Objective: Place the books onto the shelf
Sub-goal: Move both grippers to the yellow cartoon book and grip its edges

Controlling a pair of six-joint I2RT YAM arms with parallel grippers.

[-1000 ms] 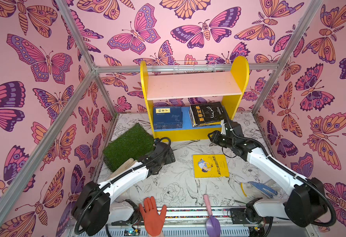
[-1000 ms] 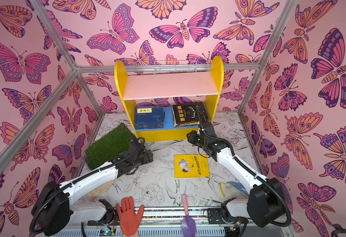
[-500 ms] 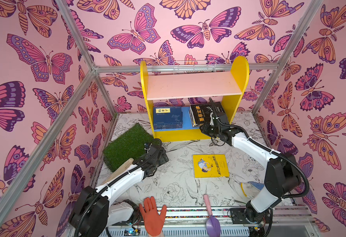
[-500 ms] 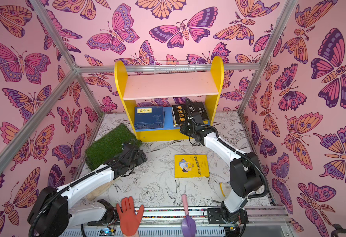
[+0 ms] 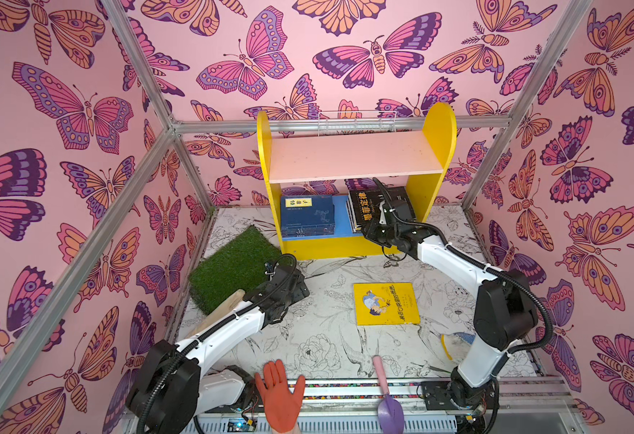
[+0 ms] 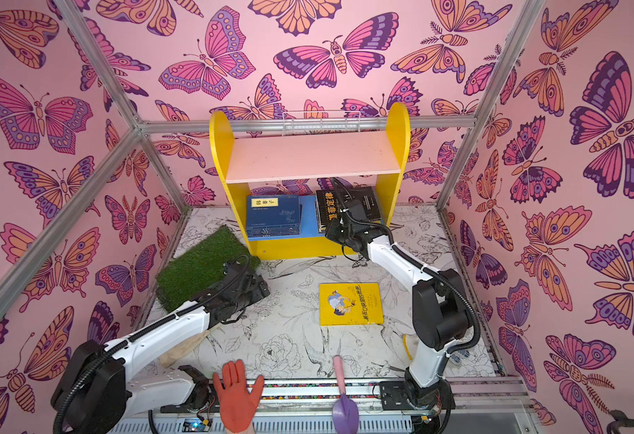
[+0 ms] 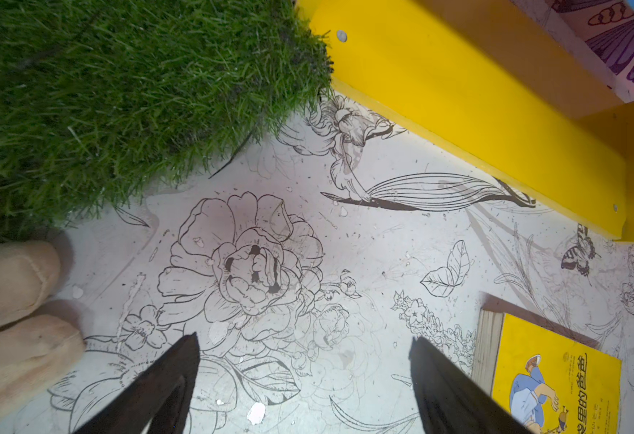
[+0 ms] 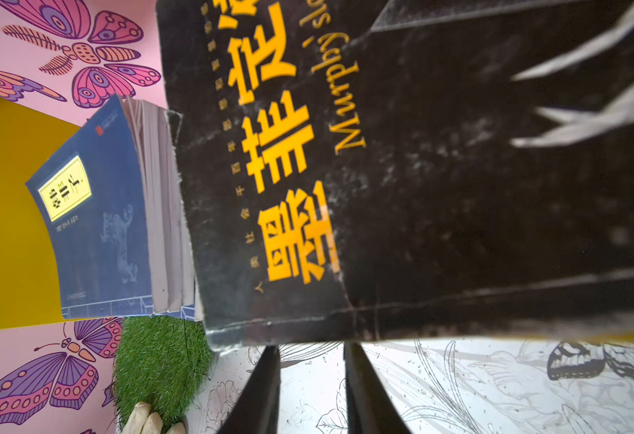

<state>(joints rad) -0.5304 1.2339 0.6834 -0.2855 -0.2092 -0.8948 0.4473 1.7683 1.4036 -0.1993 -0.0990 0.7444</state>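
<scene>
the yellow book [image 5: 386, 303] looks thick (lying flat), so we'd take an edge; left gripper [image 7: 304, 338] spread wide, right gripper [image 8: 310, 347] barely parted, empty

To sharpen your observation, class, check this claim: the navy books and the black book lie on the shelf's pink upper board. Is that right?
No. The navy books and the black book lie on the blue lower board of the shelf, not its pink upper board. Both top views show it.
</scene>
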